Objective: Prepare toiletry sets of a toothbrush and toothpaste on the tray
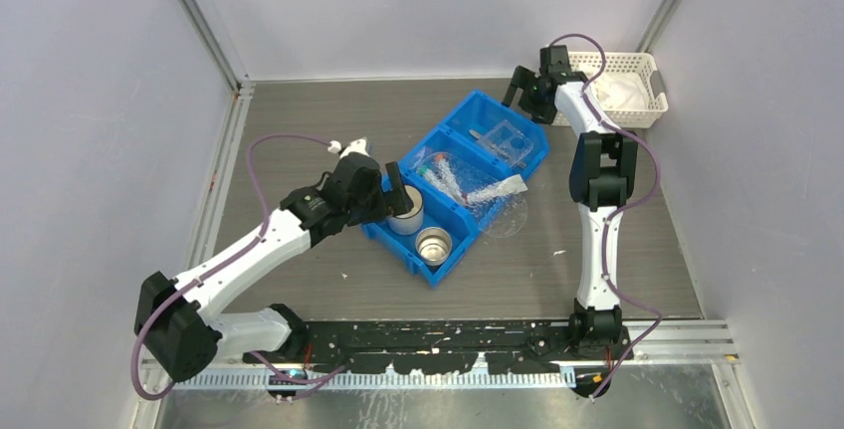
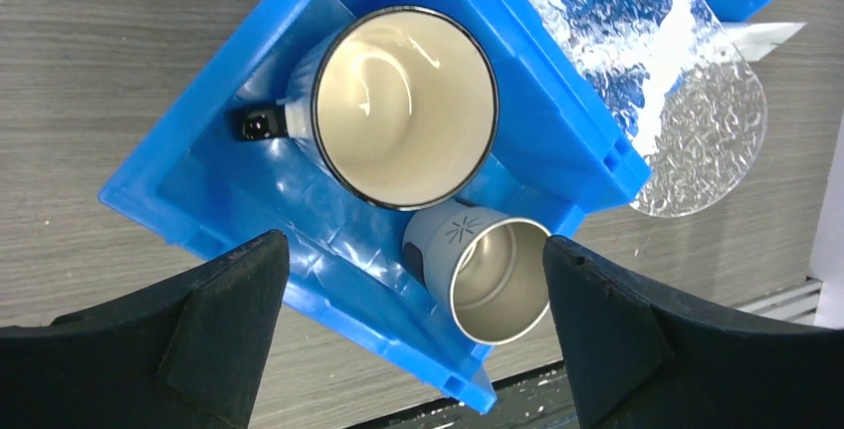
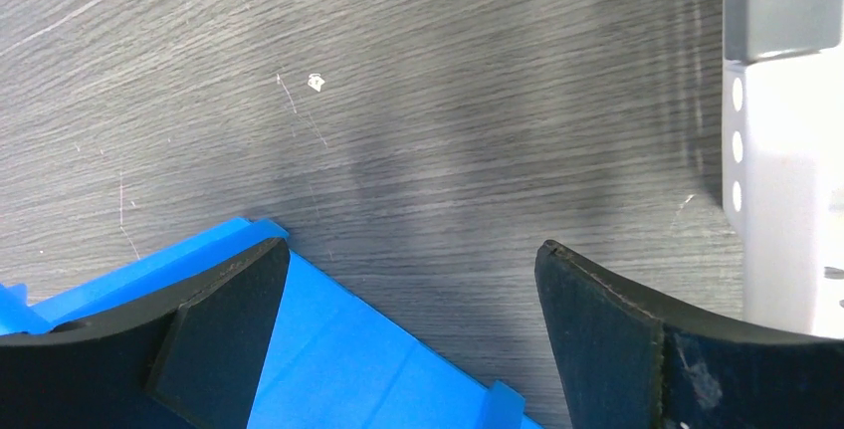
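The small clear tray (image 1: 506,138) lies in the far compartment of the blue bin (image 1: 476,218). Toiletry packets (image 1: 445,174) with green and reddish-white contents lie in the middle compartment. One packet (image 1: 497,189) sticks out over the bin's right wall; its white contents show in the left wrist view (image 2: 665,63). My left gripper (image 1: 394,190) is open and empty, above the white mug (image 2: 403,106) in the near compartment (image 2: 413,246). My right gripper (image 1: 526,91) is open and empty, over bare table by the bin's far corner (image 3: 410,247).
A steel cup (image 2: 490,280) stands beside the white mug in the near compartment. A round clear textured plastic disc (image 1: 506,216) lies across the middle compartment and out over the bin's right side. A white lattice basket (image 1: 652,110) stands at the back right. Grey walls close in both sides.
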`<action>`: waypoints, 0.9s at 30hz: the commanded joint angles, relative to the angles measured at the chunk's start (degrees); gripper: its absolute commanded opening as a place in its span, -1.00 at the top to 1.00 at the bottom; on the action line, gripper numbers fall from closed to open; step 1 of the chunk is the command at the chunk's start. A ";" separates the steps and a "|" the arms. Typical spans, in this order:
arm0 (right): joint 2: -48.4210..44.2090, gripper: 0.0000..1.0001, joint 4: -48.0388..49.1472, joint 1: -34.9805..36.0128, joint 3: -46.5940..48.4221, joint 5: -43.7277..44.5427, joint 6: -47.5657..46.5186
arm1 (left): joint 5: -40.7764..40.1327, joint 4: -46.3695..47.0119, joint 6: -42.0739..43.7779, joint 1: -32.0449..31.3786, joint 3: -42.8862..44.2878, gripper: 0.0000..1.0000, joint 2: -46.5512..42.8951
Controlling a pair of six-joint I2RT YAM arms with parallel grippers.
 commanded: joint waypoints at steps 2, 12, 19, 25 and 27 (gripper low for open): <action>-2.39 -0.99 -1.55 -1.32 -3.22 0.61 -0.53 | -1.77 2.64 3.19 3.19 2.88 -1.00 2.40; -9.61 -0.99 1.26 -1.27 -15.61 1.75 0.47 | 3.73 2.49 6.42 10.90 2.69 -1.00 6.27; -18.62 -0.99 4.28 -1.29 -27.68 1.76 0.79 | 5.56 4.12 8.34 12.41 4.49 -0.99 11.15; -23.62 -0.99 5.15 -1.05 -32.86 2.14 0.55 | 5.15 3.65 10.26 13.85 7.26 -1.00 12.02; -23.32 -0.99 5.11 -1.01 -31.74 2.70 0.62 | 4.23 1.64 11.45 14.15 9.41 -1.00 10.36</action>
